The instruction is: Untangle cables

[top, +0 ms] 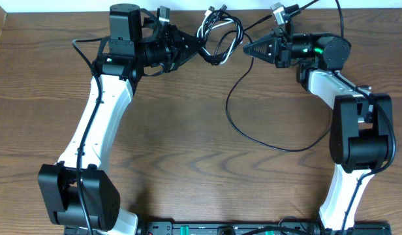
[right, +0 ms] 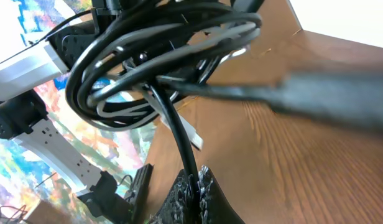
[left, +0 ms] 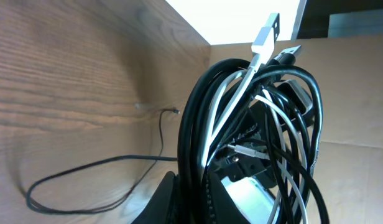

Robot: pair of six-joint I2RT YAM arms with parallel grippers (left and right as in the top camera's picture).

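A brown wooden table (top: pixel 188 183) holds two white-and-black robot arms, the left arm (top: pixel 100 117) and the right arm (top: pixel 357 130), reaching toward each other near its far edge. Between them sits a knot of tangled cables (top: pixel 220 36), mostly black with one white. The left gripper (top: pixel 193 52) is clenched on the knot's left side. The right gripper (top: pixel 248 49) pinches one black strand (right: pixel 179 137) leading into it. A long black cord (top: pixel 266 145) loops loosely across the table. A white plug (left: pixel 266 34) sticks up from the knot.
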